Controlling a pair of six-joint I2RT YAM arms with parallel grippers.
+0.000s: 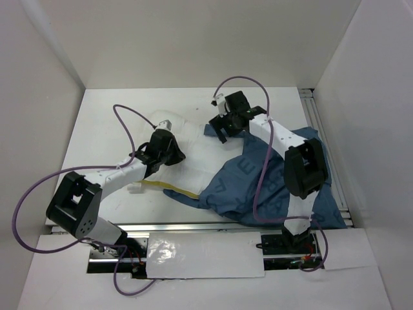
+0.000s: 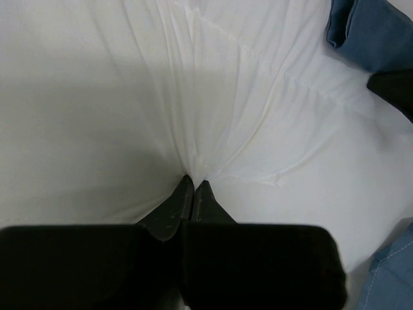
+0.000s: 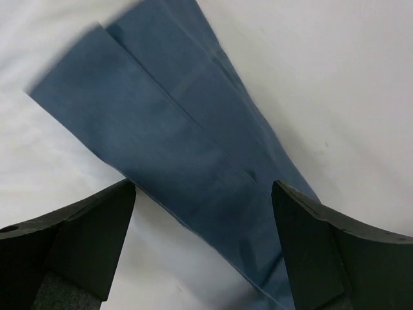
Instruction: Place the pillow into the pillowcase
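The white pillow [image 1: 193,152] lies at mid-table, its yellow piping [image 1: 173,190] showing at the near edge. The dark blue pillowcase [image 1: 258,184] lies to its right, covering the pillow's right part. My left gripper [image 1: 171,154] is shut, pinching a fold of the pillow's white fabric [image 2: 213,84]; wrinkles radiate from its fingertips [image 2: 186,194]. My right gripper [image 1: 224,128] is open and hovers over the far edge of the pillowcase [image 3: 181,129], with a blue strip of it between the spread fingers [image 3: 103,226]. It holds nothing.
White walls enclose the table on the left, back and right. A metal rail [image 1: 322,135] runs along the right edge. Purple cables [image 1: 126,126] loop above both arms. Blue pillowcase folds [image 2: 377,32] lie close to the right of the left gripper.
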